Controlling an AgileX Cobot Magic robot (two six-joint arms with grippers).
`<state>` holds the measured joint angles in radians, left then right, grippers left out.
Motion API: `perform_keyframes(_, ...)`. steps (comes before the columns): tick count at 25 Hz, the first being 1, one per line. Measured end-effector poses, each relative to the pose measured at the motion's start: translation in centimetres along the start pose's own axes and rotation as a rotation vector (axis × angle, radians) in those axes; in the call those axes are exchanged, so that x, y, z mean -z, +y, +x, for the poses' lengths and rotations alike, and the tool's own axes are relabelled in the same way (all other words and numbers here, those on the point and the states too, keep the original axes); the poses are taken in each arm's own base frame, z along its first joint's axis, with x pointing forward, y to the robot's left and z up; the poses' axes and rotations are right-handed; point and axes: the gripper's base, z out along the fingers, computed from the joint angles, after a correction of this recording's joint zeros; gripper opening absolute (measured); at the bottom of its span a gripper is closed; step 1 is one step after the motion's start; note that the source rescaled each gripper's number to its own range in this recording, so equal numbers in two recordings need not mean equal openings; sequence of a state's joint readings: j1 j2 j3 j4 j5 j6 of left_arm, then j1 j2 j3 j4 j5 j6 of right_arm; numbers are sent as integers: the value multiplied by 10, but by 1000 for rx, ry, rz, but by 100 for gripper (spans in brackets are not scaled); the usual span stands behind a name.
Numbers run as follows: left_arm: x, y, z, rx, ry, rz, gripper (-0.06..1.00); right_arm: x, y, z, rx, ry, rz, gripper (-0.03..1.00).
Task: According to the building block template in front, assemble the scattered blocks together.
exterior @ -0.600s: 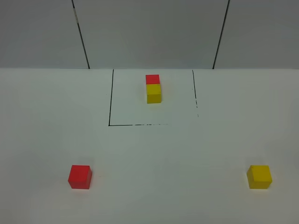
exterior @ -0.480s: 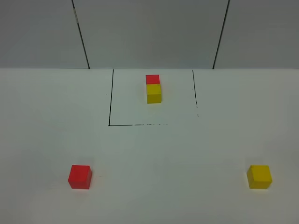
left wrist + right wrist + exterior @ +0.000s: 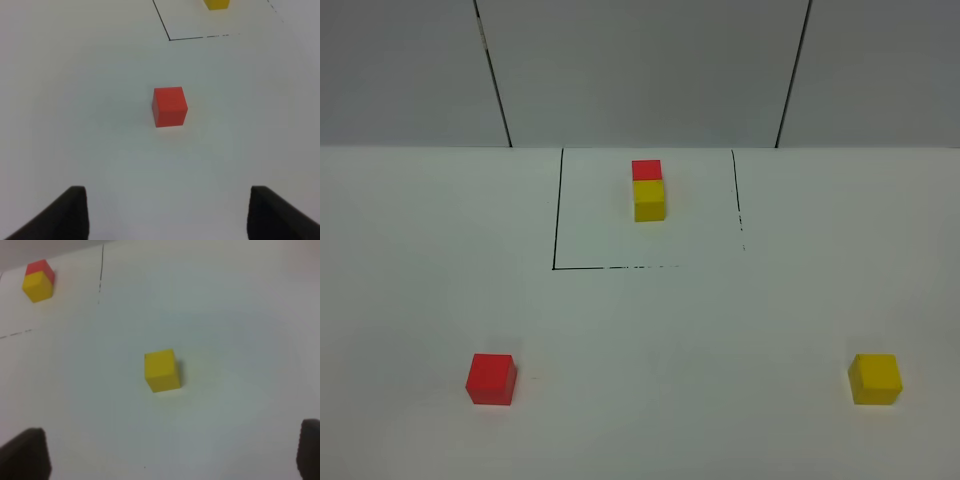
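The template, a red cube (image 3: 646, 170) joined to a yellow cube (image 3: 649, 200), stands inside a thin black drawn rectangle (image 3: 554, 215) at the back middle of the table. The loose red cube (image 3: 491, 379) sits at the front left; it also shows in the left wrist view (image 3: 169, 106), well ahead of my open left gripper (image 3: 167, 220). The loose yellow cube (image 3: 875, 379) sits at the front right; it also shows in the right wrist view (image 3: 162, 370), ahead of my open right gripper (image 3: 170, 460). Neither gripper shows in the exterior view.
The white table (image 3: 650, 330) meets a grey panelled wall (image 3: 640, 70) at the back. The template's yellow cube edge (image 3: 217, 4) and frame corner (image 3: 169, 39) show in the left wrist view; the template pair (image 3: 38, 282) shows in the right wrist view.
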<state>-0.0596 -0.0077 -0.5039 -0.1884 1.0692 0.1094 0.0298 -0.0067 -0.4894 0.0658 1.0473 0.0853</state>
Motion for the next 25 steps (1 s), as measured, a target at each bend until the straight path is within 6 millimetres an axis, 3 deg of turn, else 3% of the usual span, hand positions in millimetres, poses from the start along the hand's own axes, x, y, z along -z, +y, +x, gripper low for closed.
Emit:
perform_keyframes(22,0,0,0,1,0,0,42,0,0,0,1,0,1,99)
perform_keyframes(25,0,1,-3,1,3,-4,49,0,0,0,1,0,1,99)
